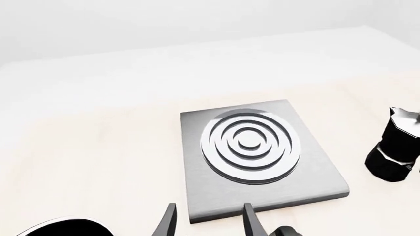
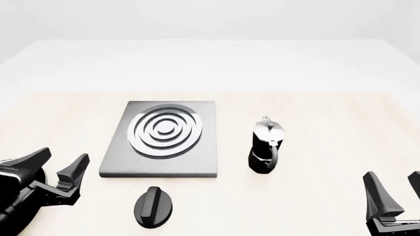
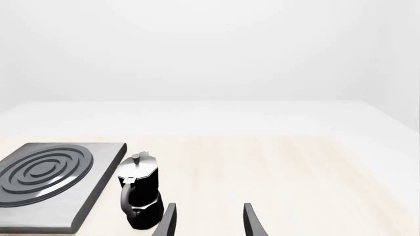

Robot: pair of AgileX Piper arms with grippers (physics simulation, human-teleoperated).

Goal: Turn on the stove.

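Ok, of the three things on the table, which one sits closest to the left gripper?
The black round dial, just in front of the stove. The coffee pot stands right of the stove, farther from the left gripper.

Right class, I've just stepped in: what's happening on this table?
Nothing is being handled yet. A flat brushed grey metal stove with a round ringed burner lies on the pale wooden table. A small black round dial sits just in front of it, and a black-and-silver coffee pot stands to its right. The left hand and right hand are open, touching nothing.
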